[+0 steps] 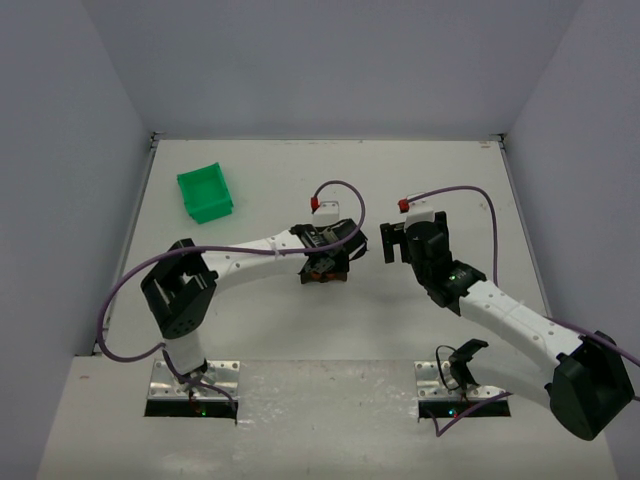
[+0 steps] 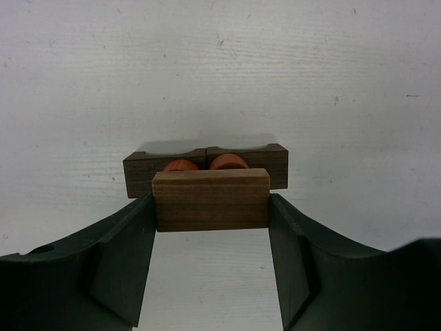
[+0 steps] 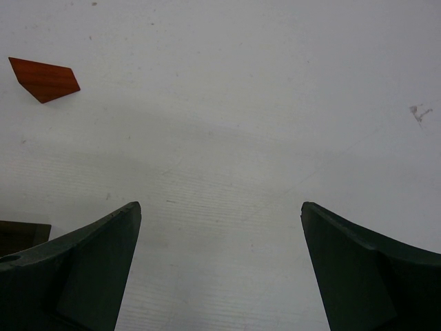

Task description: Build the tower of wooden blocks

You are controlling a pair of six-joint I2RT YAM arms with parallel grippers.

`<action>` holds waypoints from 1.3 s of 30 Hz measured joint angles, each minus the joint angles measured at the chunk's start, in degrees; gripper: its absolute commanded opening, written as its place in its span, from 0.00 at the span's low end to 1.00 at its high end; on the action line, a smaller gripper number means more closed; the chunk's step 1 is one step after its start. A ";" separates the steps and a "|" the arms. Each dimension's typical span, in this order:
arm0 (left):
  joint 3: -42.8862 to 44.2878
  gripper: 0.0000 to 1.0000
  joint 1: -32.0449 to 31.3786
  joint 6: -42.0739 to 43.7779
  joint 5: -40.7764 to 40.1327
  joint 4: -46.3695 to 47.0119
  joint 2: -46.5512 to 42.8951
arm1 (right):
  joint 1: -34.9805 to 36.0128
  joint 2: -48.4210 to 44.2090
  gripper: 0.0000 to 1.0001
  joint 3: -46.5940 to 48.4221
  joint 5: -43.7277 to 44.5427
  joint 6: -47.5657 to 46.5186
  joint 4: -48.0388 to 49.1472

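Note:
In the left wrist view my left gripper (image 2: 211, 207) is shut on a mid-brown rectangular wood block (image 2: 210, 196), one finger pressed to each end. Just behind it on the table stand two dark brown notched blocks (image 2: 272, 164) side by side, with two reddish-orange rounded pieces (image 2: 229, 162) showing above them. From above, my left gripper (image 1: 325, 262) covers this stack (image 1: 322, 277). My right gripper (image 3: 220, 210) is open wide and empty over bare table, to the right of the stack (image 1: 394, 244). A reddish-orange angular block (image 3: 45, 79) lies at the far left of the right wrist view.
A green plastic bin (image 1: 205, 192) sits at the back left. A dark brown block corner (image 3: 21, 236) shows beside my right gripper's left finger. White walls enclose the table (image 1: 450, 170) on three sides. Cables arc over both arms.

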 measured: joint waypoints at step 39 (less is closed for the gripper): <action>-1.46 0.40 0.31 0.02 0.63 1.11 0.77 | 0.00 0.00 0.99 0.00 0.77 0.02 -0.92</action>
